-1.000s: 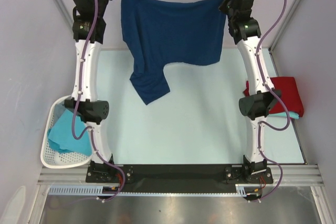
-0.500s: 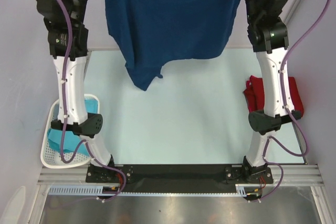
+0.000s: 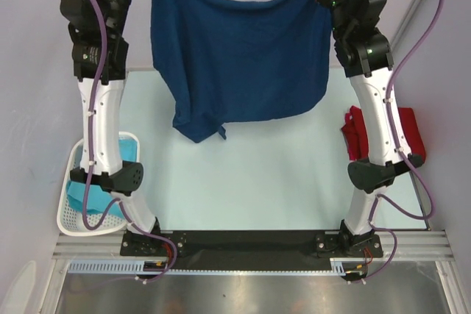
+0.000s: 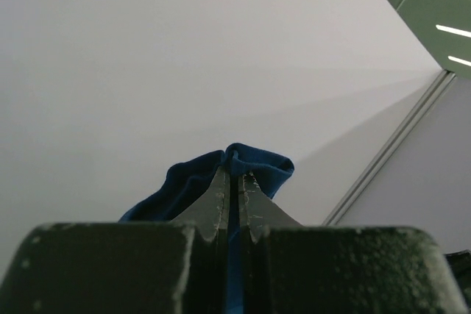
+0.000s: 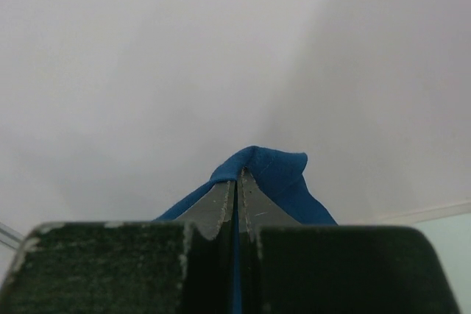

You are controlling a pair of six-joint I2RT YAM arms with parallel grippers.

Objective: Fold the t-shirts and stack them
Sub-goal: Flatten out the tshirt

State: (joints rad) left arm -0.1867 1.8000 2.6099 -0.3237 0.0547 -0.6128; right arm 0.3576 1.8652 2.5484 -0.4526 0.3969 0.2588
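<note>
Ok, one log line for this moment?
left gripper: shut on navy shirt | right gripper: shut on navy shirt | navy shirt: hanging spread above table

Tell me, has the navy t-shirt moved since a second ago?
Yes. The navy t-shirt now reaches farther up the top view from the table's far edge, and it spreads wider.

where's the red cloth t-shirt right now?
Top view: the red cloth t-shirt lies at the right edge of the pale green table, partly hidden by the white right arm.
</note>
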